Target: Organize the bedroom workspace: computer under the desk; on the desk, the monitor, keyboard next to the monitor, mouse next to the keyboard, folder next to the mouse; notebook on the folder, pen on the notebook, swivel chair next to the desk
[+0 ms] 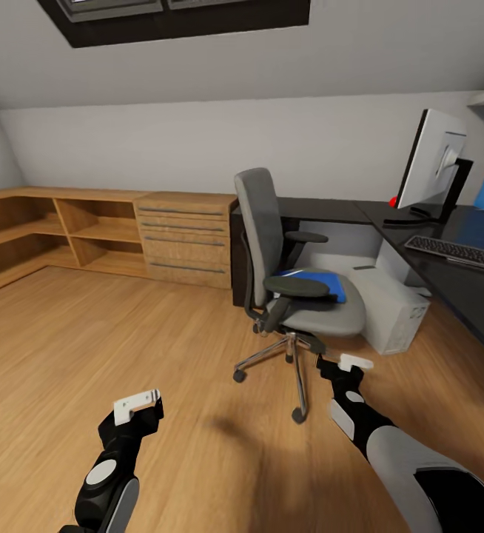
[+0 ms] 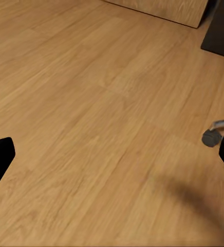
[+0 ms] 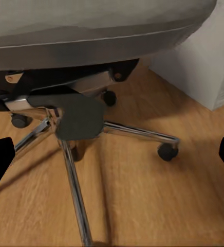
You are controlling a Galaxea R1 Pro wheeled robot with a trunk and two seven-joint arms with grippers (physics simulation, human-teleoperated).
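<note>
Ahead of the right gripper [image 1: 343,363], whose jaws stand apart and empty like those of the left gripper [image 1: 138,406], the folder [image 1: 317,283] lies on the swivel chair [image 1: 286,281]; a careless reach could nudge the wheeled chair and roll it away.

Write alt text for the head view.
A grey swivel chair with a blue folder on its seat stands on wood floor beside a black desk holding a monitor and keyboard.
</note>
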